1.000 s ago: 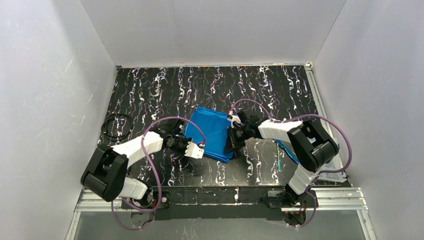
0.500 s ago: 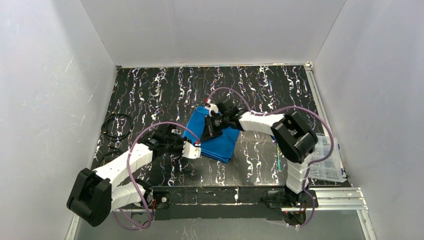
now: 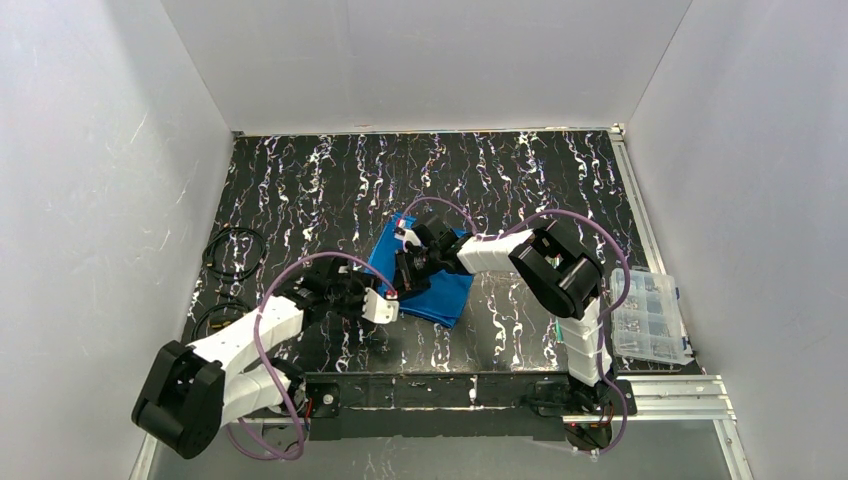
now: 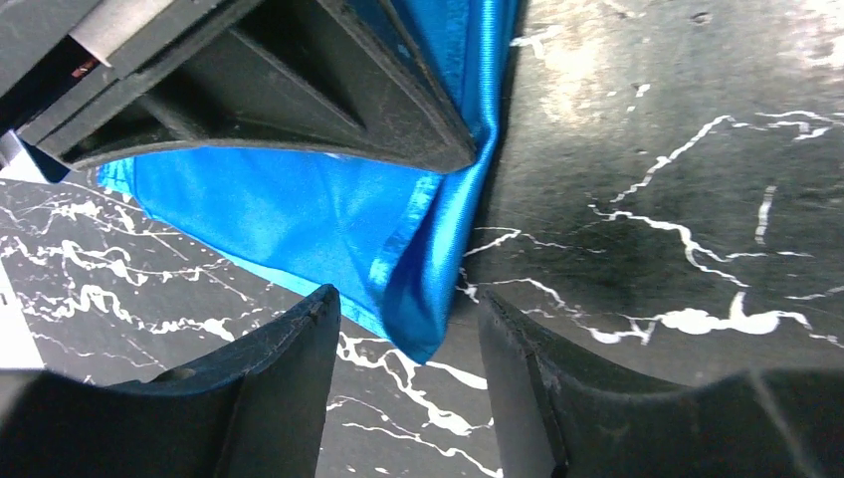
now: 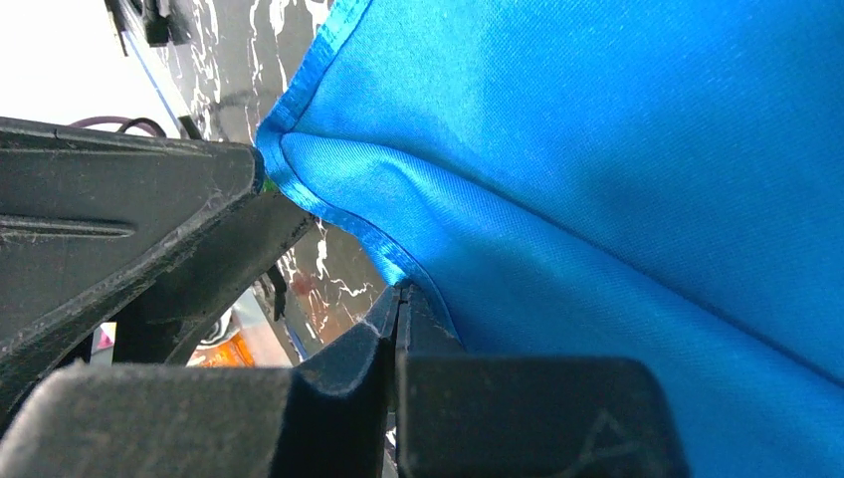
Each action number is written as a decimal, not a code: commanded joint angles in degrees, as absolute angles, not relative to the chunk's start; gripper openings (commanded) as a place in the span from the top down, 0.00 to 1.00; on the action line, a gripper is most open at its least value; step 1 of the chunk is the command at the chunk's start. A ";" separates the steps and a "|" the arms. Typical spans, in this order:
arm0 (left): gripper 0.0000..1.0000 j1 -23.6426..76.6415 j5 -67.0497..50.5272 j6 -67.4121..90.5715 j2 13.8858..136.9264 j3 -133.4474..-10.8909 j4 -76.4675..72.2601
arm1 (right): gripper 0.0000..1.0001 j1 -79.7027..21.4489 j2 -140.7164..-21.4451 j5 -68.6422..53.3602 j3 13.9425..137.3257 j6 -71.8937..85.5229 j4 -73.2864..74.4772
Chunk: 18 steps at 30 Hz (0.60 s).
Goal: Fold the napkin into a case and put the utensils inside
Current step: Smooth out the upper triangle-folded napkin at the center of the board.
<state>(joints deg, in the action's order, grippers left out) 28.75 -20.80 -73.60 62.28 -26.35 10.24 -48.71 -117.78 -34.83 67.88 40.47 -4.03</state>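
Observation:
The bright blue napkin (image 3: 440, 285) lies partly folded on the black marbled table (image 3: 330, 180), in the middle. My right gripper (image 3: 405, 268) is over the napkin's left part, shut on its stitched hem (image 5: 343, 224), with the cloth (image 5: 617, 199) draping away from the closed tips (image 5: 398, 304). My left gripper (image 3: 385, 307) is at the napkin's near left corner and stands open. That corner tip (image 4: 418, 334) lies loose between the two fingers (image 4: 274, 383), touching neither. The dark fingers of the right gripper (image 4: 299, 90) show just above it. The utensils are mostly hidden by the right arm, and no finished case shows.
A clear plastic parts box (image 3: 650, 318) sits at the table's right edge beside the right arm's base. A black cable coil (image 3: 235, 255) lies at the left. White walls close in three sides, and an aluminium rail (image 3: 660, 395) runs along the near edge.
My right gripper has swept left across the napkin with the hem in it, laying cloth over. My left gripper has opened, released the near corner and drawn back slightly.

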 commanded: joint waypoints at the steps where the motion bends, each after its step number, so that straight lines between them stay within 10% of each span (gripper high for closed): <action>1: 0.48 27.64 -22.36 -76.12 64.09 -26.15 4.49 | 0.94 -48.55 -118.46 -34.56 68.34 41.31 -7.18; 18: 0.57 24.88 -23.90 -83.83 72.20 -31.86 13.01 | 0.95 -48.51 -118.39 -34.88 65.46 40.41 -8.08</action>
<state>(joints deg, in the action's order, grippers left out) 25.52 -21.91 -81.49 72.16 -30.30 9.19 -48.64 -118.26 -35.03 66.61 40.75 -7.27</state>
